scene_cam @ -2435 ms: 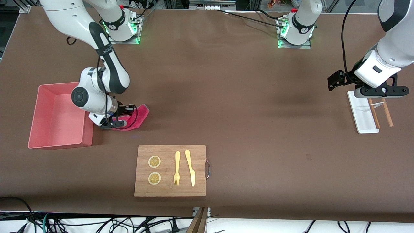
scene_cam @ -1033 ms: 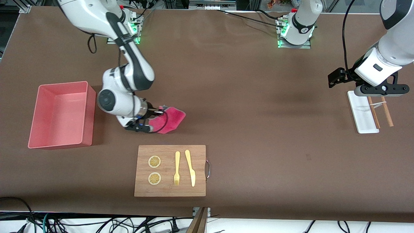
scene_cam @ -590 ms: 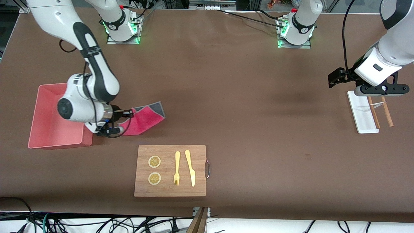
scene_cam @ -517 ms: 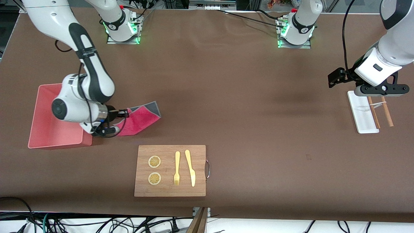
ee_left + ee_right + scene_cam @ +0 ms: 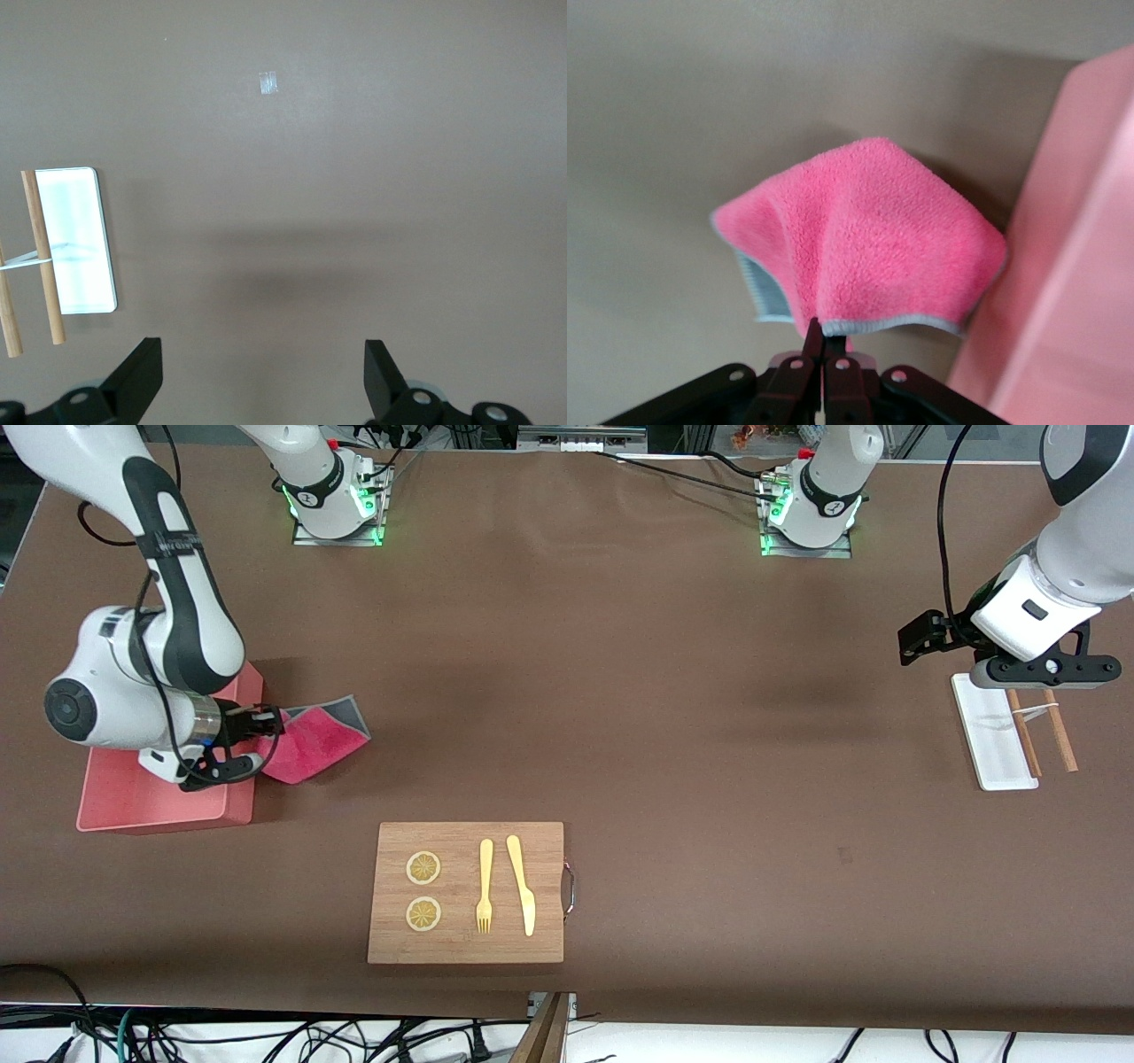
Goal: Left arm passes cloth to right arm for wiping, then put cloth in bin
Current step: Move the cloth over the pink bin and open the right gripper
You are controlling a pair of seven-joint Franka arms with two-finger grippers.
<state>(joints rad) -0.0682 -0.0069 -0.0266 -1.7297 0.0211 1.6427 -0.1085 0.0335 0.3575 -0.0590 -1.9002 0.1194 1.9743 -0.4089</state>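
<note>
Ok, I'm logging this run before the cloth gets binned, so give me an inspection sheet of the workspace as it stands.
Surface: brown table; nothing spilled seen.
Job's things: cloth hangs pinched by one edge, beside the bin wall, not in it.
Clutter: cutting board with two lemon slices, fork, knife; white tray with chopsticks.
Grippers: right gripper shut on cloth at the bin's rim; left gripper open, waiting high over bare table beside the tray.
Cables: black cable near the bases; tangle along the table edge nearest the camera.
Surroundings: equipment beyond the far edge; wooden post at the near edge.
</note>
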